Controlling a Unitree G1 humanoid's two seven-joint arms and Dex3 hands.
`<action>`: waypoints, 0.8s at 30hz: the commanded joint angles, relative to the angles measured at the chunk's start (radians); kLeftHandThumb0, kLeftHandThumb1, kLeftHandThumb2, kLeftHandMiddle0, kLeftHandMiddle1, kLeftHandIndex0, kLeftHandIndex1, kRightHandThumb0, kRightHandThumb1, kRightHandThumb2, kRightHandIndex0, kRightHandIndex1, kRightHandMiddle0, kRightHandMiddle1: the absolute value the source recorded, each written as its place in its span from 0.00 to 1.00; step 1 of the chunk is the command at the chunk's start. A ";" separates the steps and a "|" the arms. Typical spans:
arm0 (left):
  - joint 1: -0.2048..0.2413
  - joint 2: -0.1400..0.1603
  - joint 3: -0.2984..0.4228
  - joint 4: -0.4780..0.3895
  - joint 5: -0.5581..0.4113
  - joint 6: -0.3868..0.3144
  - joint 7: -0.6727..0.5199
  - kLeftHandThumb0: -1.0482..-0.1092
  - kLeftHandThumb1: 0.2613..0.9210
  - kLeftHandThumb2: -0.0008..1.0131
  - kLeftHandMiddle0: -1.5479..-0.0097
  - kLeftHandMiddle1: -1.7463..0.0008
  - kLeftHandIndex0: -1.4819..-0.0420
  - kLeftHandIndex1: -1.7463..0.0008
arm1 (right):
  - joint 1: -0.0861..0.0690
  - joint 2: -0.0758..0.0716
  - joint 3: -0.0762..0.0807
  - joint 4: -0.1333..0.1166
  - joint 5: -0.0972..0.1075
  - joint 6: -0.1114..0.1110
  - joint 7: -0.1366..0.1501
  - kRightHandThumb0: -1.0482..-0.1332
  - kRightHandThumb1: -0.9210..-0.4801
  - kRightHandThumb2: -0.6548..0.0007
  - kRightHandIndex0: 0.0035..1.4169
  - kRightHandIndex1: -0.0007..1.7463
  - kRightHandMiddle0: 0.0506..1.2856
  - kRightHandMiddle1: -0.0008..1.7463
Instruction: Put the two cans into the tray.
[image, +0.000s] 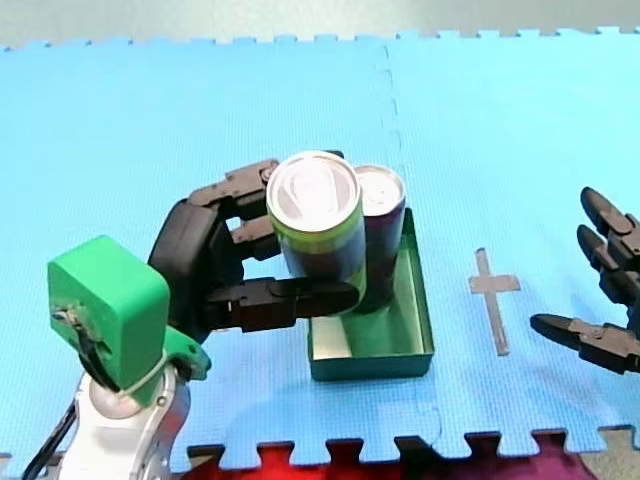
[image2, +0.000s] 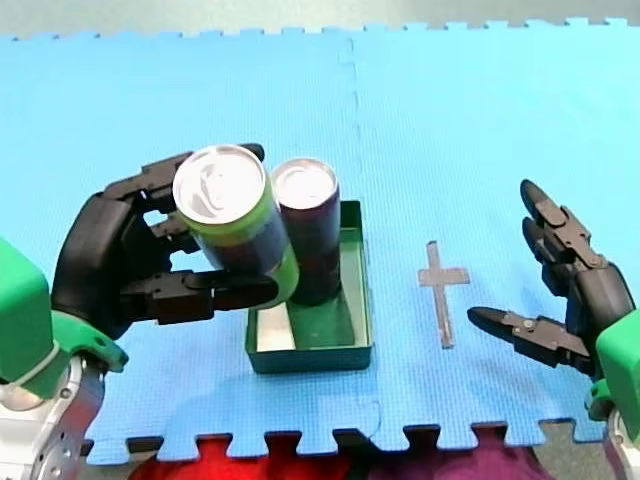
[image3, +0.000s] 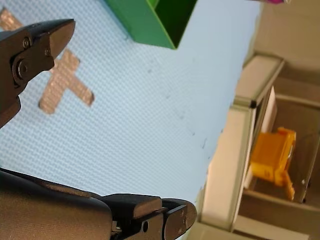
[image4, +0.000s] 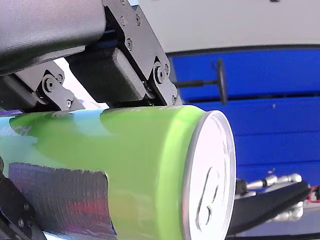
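A green can (image: 318, 225) with a silver top is held above the left part of the green tray (image: 415, 335), and my left hand (image: 255, 262) is shut on it. The second wrist view shows this same green can (image4: 125, 170) close up between that hand's fingers (image4: 120, 65). A dark purple can (image: 378, 235) stands upright inside the tray, right beside the green one. My right hand (image2: 545, 290) hangs at the right edge, well clear of the tray and holding nothing.
A grey tape cross (image: 493, 297) is stuck to the blue foam mat (image: 150, 120) between the tray and my right hand. Red and purple cloth (image: 330, 462) lies past the mat's near edge. The first wrist view catches a shelf with an orange object (image3: 274, 157).
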 joint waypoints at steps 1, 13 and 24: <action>-0.017 0.000 0.007 0.025 -0.002 -0.023 -0.001 0.68 0.67 0.00 0.08 1.00 0.15 1.00 | 0.003 -0.005 -0.001 -0.008 0.000 0.003 -0.001 0.32 0.54 1.00 0.14 0.00 0.15 0.00; -0.024 -0.005 0.009 0.070 0.011 -0.043 0.006 0.68 0.67 0.00 0.08 1.00 0.15 1.00 | 0.016 -0.007 0.000 -0.033 0.000 0.008 -0.001 0.33 0.54 1.00 0.14 0.00 0.15 0.00; -0.018 -0.005 0.008 0.077 0.016 -0.051 0.007 0.67 0.67 0.00 0.08 1.00 0.15 1.00 | 0.024 -0.006 0.002 -0.048 -0.002 0.005 -0.003 0.33 0.54 1.00 0.14 0.00 0.16 0.00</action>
